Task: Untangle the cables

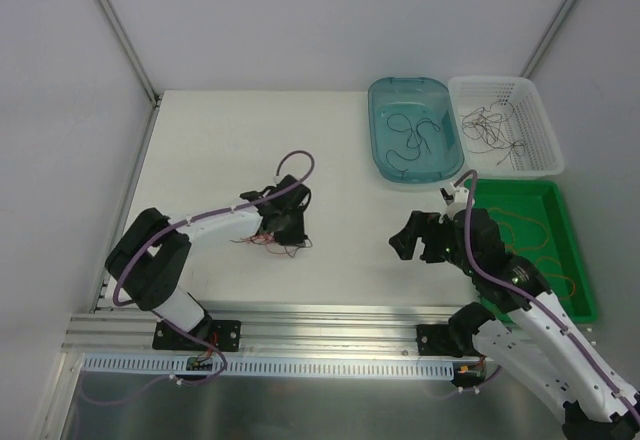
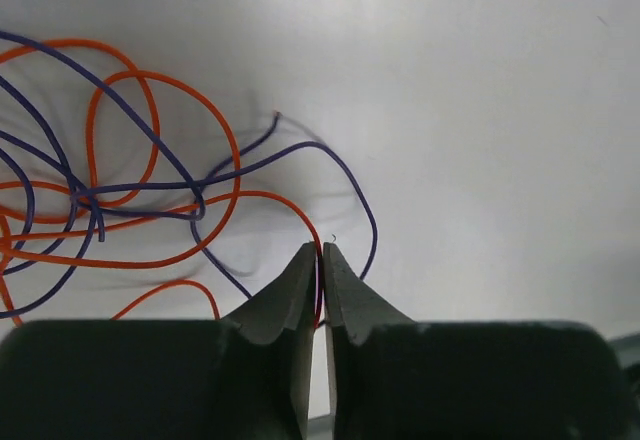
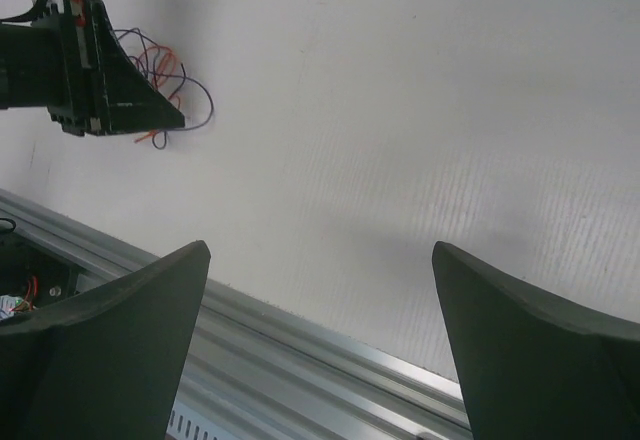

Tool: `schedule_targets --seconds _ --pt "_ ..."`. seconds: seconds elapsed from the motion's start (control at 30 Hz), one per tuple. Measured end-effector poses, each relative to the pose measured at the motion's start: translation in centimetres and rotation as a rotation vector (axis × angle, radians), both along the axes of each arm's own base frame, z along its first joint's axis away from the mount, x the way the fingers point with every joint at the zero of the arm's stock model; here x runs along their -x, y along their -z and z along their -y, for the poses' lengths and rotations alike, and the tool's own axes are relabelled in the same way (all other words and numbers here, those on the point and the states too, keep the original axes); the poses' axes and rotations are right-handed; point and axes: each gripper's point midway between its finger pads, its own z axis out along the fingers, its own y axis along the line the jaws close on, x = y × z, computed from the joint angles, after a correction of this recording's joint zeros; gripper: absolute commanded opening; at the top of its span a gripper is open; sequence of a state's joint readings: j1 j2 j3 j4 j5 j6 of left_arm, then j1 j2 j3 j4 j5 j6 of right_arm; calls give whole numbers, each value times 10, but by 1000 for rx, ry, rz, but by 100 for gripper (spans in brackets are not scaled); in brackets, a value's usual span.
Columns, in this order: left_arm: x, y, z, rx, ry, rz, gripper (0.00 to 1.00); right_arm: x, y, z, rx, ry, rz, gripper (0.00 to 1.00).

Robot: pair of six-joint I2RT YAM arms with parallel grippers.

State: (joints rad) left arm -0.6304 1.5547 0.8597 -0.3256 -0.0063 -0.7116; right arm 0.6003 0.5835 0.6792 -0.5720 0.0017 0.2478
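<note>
A tangle of thin orange and purple cables (image 2: 232,160) lies on the white table, small beside the left arm's tip in the top view (image 1: 277,244). My left gripper (image 2: 321,250) is shut on one orange strand, which runs down between its two pads; in the top view the left gripper (image 1: 283,228) sits right over the tangle. My right gripper (image 3: 320,247) stands wide open with nothing between its fingers, hovering over the bare table, well to the right of the cables (image 3: 170,70). From above, the right gripper (image 1: 418,240) points left.
A teal bin (image 1: 372,110) with dark wires stands at the back right, a white basket (image 1: 490,80) with thin wires next to it. A green tray (image 1: 520,193) with orange wires lies by the right arm. An aluminium rail (image 1: 300,325) runs along the near edge.
</note>
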Motion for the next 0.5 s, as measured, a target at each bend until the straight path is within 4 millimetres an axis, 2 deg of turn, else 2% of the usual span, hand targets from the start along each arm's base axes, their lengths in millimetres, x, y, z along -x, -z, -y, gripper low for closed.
schedule_targets --seconds 0.07,0.1,0.17,0.2,0.23,0.3,0.33,0.43,0.5 --pt "13 -10 34 34 87 13 17 0 0 5 9 16 8 98" --pt "20 -16 52 61 129 21 29 1 1 6 14 20 6 99" --pt "33 -30 80 98 201 42 45 1 3 6 24 18 0 98" --pt "38 -36 91 118 227 53 50 2 5 5 29 12 -5 98" --pt "41 -41 99 134 241 63 62 2 6 4 33 4 -11 98" --pt "45 -48 106 153 258 79 71 4 12 -2 46 -25 -28 98" --pt "45 -51 105 156 254 86 79 6 17 -6 55 -49 -45 97" --pt "41 -68 98 167 231 145 82 12 28 -20 82 -120 -88 96" --pt "35 -84 85 175 198 206 80 16 40 -32 116 -179 -124 95"
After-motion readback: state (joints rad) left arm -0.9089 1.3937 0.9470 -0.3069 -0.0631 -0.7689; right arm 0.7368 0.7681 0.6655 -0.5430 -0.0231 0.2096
